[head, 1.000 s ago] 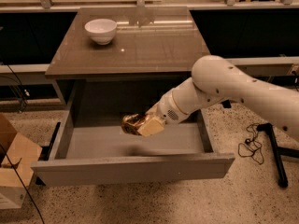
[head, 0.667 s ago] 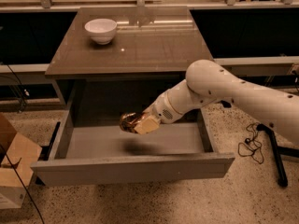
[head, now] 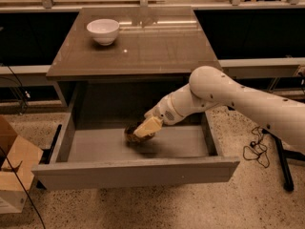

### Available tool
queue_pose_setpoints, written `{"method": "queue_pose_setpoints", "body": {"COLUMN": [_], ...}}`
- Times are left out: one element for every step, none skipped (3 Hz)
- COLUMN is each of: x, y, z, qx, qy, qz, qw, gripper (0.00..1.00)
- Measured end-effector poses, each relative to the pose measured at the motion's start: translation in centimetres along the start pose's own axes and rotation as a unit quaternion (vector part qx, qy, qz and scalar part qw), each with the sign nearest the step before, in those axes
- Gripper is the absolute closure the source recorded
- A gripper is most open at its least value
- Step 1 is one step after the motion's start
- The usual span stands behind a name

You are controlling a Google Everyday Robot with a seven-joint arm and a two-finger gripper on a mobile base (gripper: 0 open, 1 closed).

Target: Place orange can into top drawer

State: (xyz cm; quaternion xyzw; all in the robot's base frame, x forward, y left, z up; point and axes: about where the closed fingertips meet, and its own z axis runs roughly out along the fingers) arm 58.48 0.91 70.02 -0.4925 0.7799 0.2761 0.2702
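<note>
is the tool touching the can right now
Touching. The camera view shows the tool low inside the open drawer, with its cream finger lying tight across the can and no gap between them.

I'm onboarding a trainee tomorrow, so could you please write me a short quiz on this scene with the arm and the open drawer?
1. True or false: the white bowl stands on the cabinet top.
2. Where is the gripper? A: over the white bowl. B: low inside the open top drawer. C: beneath the drawer.
3. What do the fingers hold?

Key: 1 true; 2 B; 3 nothing.
</note>
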Motion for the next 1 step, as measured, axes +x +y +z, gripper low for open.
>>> {"method": "queue_pose_setpoints", "body": {"x": [0.0], "y": [0.06], "z": [0.12], "qx": [-0.001], "qy": [0.0], "qz": [0.0], "qw": [1.0], "gripper": [0.0]}}
